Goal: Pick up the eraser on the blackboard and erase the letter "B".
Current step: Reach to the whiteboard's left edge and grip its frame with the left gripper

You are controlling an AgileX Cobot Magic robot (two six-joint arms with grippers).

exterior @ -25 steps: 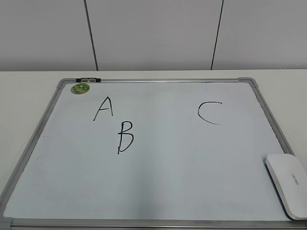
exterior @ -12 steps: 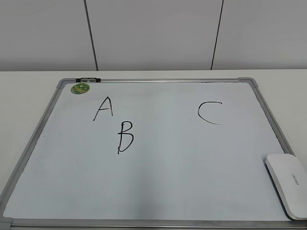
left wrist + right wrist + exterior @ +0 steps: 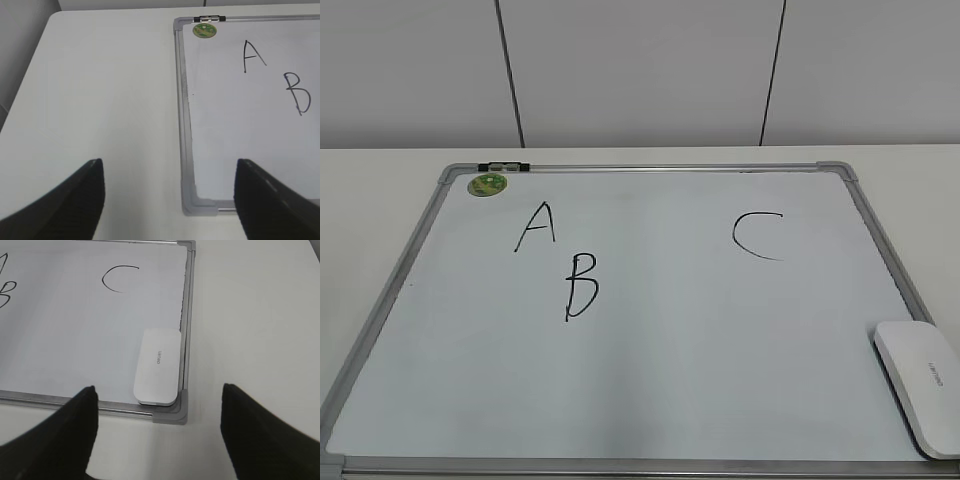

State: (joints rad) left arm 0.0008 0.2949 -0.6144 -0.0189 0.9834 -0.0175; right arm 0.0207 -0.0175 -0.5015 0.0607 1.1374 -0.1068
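The blackboard (image 3: 650,390), a white board in a silver frame, lies flat on the table. The black letter "B" (image 3: 581,286) sits left of centre, below an "A" (image 3: 536,227); it also shows in the left wrist view (image 3: 298,92) and at the right wrist view's left edge (image 3: 5,294). The white eraser (image 3: 923,382) lies in the board's near right corner, also in the right wrist view (image 3: 158,366). My right gripper (image 3: 158,440) is open and empty, above the table just short of that corner. My left gripper (image 3: 169,200) is open and empty over the board's near left corner (image 3: 200,205).
A black "C" (image 3: 757,235) is on the board's right half. A round green sticker (image 3: 488,184) and a small clip (image 3: 504,167) sit at the far left corner. Bare white table (image 3: 100,100) surrounds the board. A grey panelled wall (image 3: 640,70) stands behind.
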